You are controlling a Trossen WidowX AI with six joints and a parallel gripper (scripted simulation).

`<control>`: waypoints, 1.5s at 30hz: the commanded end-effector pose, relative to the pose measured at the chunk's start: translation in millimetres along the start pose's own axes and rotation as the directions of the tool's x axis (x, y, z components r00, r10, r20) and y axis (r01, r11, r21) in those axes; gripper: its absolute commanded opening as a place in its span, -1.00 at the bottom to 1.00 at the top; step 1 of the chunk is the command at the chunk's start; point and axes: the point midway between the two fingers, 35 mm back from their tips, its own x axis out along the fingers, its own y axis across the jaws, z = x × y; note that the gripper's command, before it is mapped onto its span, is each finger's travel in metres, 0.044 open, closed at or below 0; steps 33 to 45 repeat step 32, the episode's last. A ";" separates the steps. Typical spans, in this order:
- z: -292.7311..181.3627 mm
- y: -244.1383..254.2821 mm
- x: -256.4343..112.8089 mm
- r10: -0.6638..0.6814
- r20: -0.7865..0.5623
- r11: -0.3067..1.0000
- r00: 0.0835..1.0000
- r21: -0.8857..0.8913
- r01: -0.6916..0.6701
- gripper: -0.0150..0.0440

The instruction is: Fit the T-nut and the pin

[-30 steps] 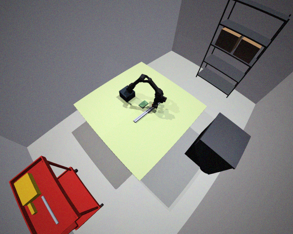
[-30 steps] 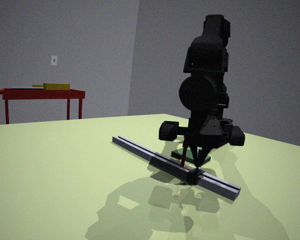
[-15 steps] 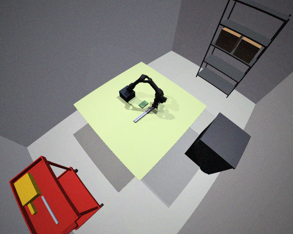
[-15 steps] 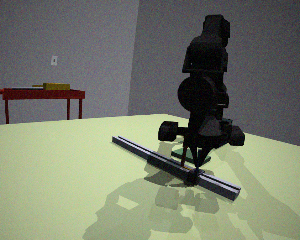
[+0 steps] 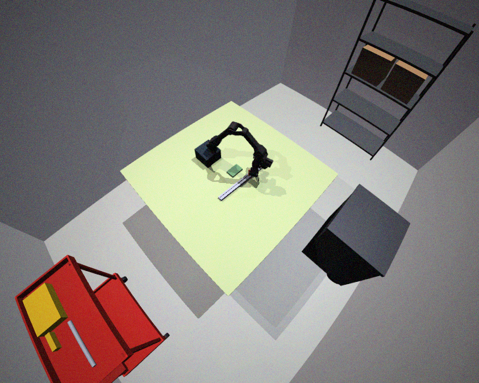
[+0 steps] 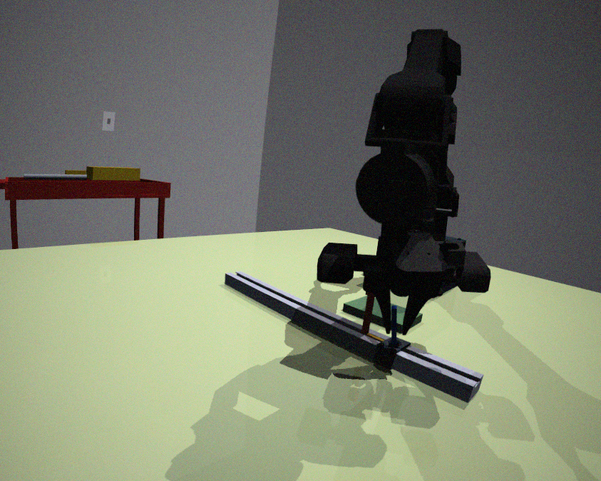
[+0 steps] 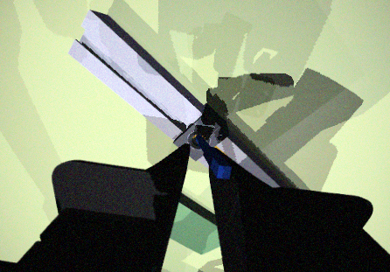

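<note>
My gripper is slightly open just above the dark bracket. A gap shows between its fingertips. The blue pin stands upright in the bracket hole, its square head up between the fingers and near the right finger in the wrist view. How deep it sits in the nut is hidden. The brass T-nut shows as a thin strip in the slot of the aluminum rail, against the bracket. Its orange handle sticks up beside the bracket.
The green tray lies between the rail and the arm's base. No pin is seen on it. A red cart, a dark cabinet and a shelf rack stand off the table.
</note>
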 end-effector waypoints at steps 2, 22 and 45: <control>-0.7 0.4 -6.2 0.000 0.000 1.000 1.000 0.000 0.000 -0.19; -6.8 1.8 -18.3 0.000 -0.002 1.000 1.000 0.000 0.000 0.05; -11.7 4.1 -52.1 0.000 -0.002 1.000 1.000 -0.001 0.000 0.05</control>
